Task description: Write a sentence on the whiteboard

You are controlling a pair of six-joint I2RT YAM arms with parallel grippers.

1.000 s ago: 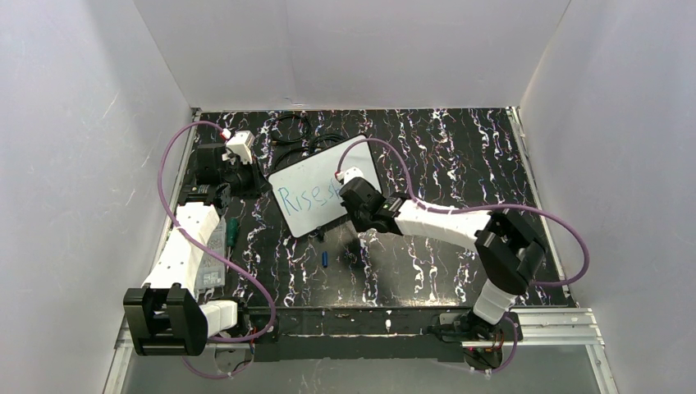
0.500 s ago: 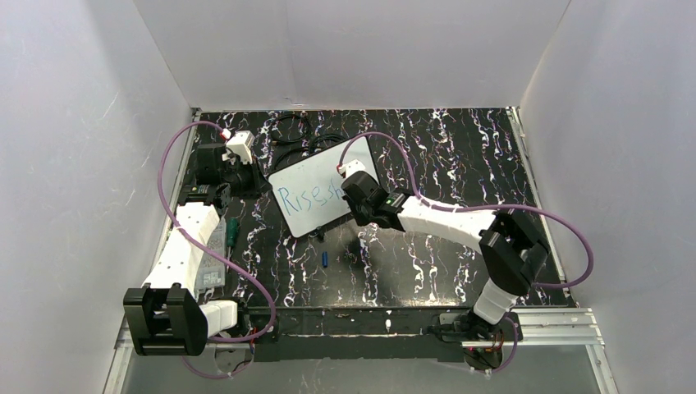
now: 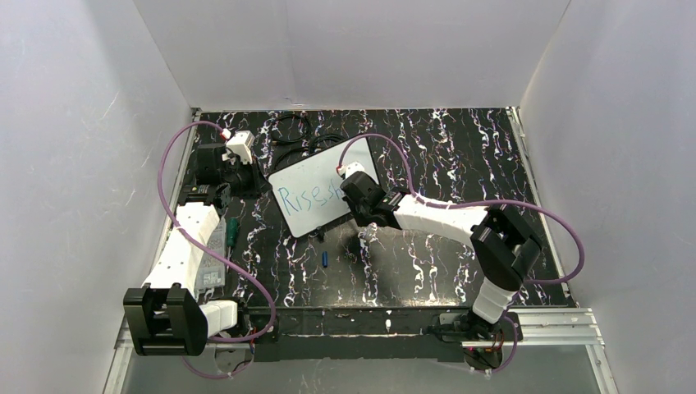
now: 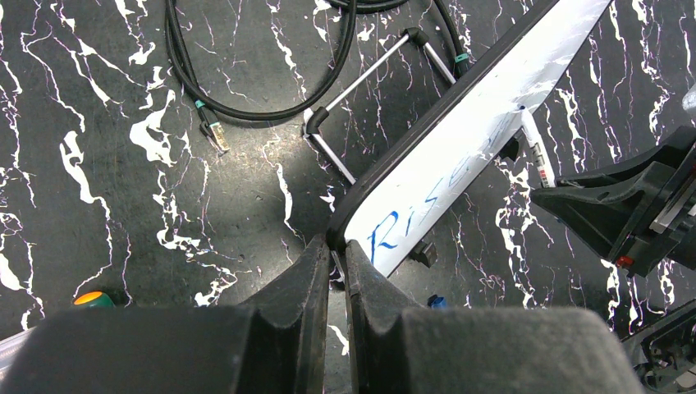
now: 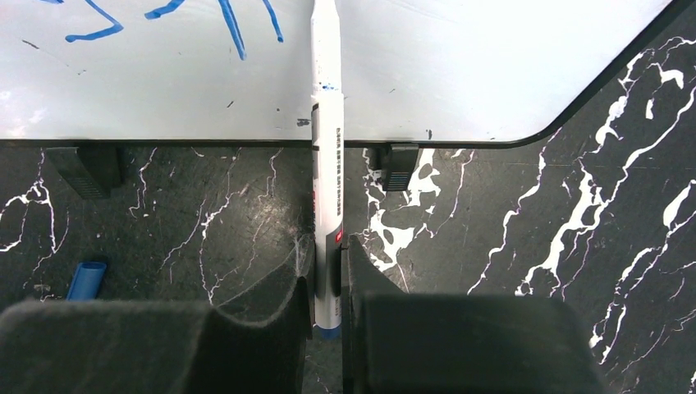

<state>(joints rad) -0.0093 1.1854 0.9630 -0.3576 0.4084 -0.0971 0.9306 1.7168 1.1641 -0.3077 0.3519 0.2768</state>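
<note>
The whiteboard (image 3: pixel 305 185) stands tilted on a wire stand at the back middle of the table. The sentence (image 3: pixel 305 197), in blue, reads roughly "Rise sh". My left gripper (image 4: pixel 336 246) is shut on the whiteboard's (image 4: pixel 484 131) dark upper-left corner, beside the blue "R" of the sentence (image 4: pixel 392 231). My right gripper (image 5: pixel 329 250) is shut on a white marker (image 5: pixel 326 123). The marker points up at the whiteboard (image 5: pixel 460 66), and its tip meets the surface just right of the last blue strokes (image 5: pixel 230 16). From above, the right gripper (image 3: pixel 354 197) covers the board's lower-right part.
A blue marker cap (image 3: pixel 326 259) lies on the black marbled table in front of the board, also seen as the cap (image 5: pixel 85 279). Black cables (image 4: pixel 271 107) coil behind the board by the wire stand (image 4: pixel 361 78). A green pen-like object (image 3: pixel 232 232) lies near the left arm.
My right gripper has shifted slightly along the board with the marker, and the lettering after "Rise" has gained a stroke. The left arm has not moved.
</note>
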